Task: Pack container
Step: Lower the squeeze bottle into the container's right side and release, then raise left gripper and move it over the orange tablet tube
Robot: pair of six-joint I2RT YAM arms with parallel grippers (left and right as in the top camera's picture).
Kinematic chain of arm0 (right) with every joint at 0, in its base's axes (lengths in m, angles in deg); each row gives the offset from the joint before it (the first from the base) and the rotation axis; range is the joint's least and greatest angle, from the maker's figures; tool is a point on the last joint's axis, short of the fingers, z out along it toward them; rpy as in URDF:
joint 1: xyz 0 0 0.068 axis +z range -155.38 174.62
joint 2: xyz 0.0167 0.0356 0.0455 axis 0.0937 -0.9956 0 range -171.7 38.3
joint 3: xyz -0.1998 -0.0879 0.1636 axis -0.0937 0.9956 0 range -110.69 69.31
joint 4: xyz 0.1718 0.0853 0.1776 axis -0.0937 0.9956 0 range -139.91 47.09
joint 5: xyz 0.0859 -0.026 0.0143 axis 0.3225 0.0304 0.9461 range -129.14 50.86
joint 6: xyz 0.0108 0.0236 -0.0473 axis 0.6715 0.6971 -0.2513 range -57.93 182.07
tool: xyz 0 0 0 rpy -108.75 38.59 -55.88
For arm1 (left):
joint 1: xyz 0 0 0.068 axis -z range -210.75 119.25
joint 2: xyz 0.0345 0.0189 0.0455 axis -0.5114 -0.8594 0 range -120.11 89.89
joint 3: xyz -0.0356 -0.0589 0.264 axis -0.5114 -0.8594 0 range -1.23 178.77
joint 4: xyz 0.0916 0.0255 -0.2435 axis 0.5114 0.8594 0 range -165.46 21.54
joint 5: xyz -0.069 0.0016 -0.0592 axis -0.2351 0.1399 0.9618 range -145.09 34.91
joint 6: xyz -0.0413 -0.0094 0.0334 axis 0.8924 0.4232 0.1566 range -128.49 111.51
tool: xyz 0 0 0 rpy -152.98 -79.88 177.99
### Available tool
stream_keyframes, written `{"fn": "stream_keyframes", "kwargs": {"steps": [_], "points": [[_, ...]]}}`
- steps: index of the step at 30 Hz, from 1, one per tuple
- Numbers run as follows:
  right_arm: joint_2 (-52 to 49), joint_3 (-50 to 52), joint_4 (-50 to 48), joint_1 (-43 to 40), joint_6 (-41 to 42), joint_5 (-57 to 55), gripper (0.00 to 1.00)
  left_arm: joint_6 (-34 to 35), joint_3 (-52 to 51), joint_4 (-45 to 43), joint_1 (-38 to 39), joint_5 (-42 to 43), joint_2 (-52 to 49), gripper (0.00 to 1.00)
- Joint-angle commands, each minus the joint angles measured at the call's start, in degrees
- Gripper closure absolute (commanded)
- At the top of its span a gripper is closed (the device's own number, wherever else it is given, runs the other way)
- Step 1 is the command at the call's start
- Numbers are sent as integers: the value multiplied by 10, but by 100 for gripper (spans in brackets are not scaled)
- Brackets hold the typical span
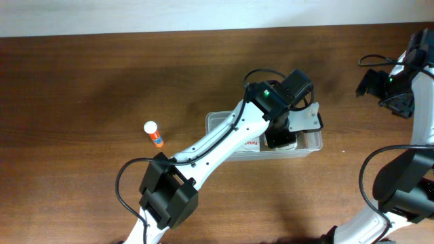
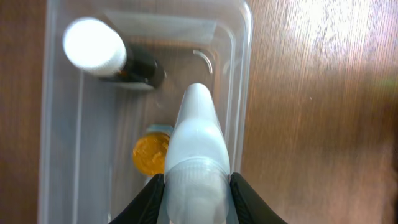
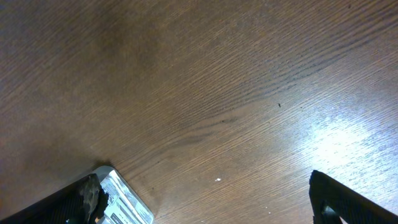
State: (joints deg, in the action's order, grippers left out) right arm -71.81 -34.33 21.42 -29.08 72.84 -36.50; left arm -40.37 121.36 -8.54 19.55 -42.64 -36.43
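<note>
1. Pinching a white bottle (image 2: 198, 143) with a tapered cap, the left gripper (image 2: 198, 180) hung over the container (image 2: 242, 68), jaws pressed against the bottle's two sides.
2. The container was a clear plastic tub. It sat near the middle of the counter (image 1: 81, 102), somewhat toward the right edge, with its long side running left to right.
3. The held bottle's tip pointed down into the tub. Could not tell whether it touched the floor.
4. A dark bottle with a white cap (image 2: 93, 50) lay inside the tub, at its end beyond the held bottle's tip.
5. A small yellow-topped item (image 2: 151, 154) was also inside, just beside the held bottle and partly hidden by it. Could not make out what it was.
6. A glue stick (image 1: 154, 134) with a white cap and orange body lay on the wood left of the tub, apart from it.
7. The right gripper (image 3: 205, 196) was spread wide near the far right corner, with bare wood showing between its fingers and a pale labelled item beside the left one.
</note>
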Motion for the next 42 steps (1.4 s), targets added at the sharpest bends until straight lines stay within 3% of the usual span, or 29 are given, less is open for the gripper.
{"fn": "stream_keyframes", "kwargs": {"steps": [1,19,20,21,25,31,37,42], "points": [[-2,1,0,0,7,-1,2,-34,11,-7,0,19,2,78],[-2,1,0,0,7,-1,2,-36,11,-23,0,19,-44,78],[-2,1,0,0,7,-1,2,-36,11,-24,0,19,-44,63],[-2,1,0,0,7,-1,2,-35,11,-24,0,20,-44,58],[-2,1,0,0,7,-1,2,-35,11,-28,0,19,-44,56],[-2,1,0,0,7,-1,2,-31,23,-36,0,19,-44,42],[-2,1,0,0,7,-1,2,44,140,-20,-18,10,-44,34],[-2,1,0,0,7,-1,2,170,291,83,-85,-59,-44,23]]}}
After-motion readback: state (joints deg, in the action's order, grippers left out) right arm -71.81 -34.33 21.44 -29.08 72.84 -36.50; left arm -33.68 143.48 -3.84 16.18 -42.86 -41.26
